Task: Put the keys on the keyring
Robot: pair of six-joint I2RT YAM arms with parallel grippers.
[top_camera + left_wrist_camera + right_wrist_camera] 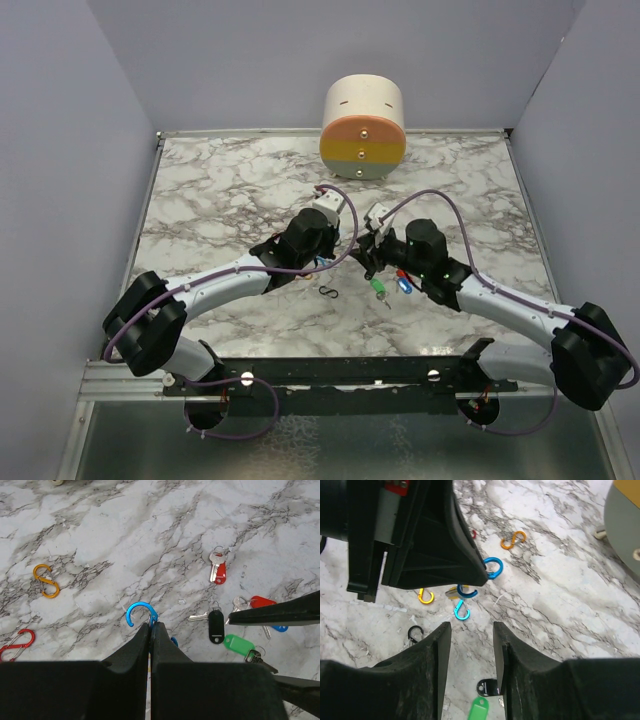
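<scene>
My left gripper (150,626) is shut on a blue S-shaped clip (140,614), the keyring, and holds it well above the marble table. The clip's open hook sticks out past the fingertips. It also shows in the right wrist view (492,569). The keys lie to the right of it: a red one (218,569), a black one (216,626), a green one (239,645), a second red one (260,602) and a blue one (280,628). My right gripper (472,630) is open and empty, above the black key (487,686) and the green key (479,710).
Loose clips lie around: orange (46,581), red (17,644), light blue (461,611), yellow (426,597), black (413,634). A striped cylinder (363,128) stands at the back of the table. Both grippers meet near the table's middle (350,255).
</scene>
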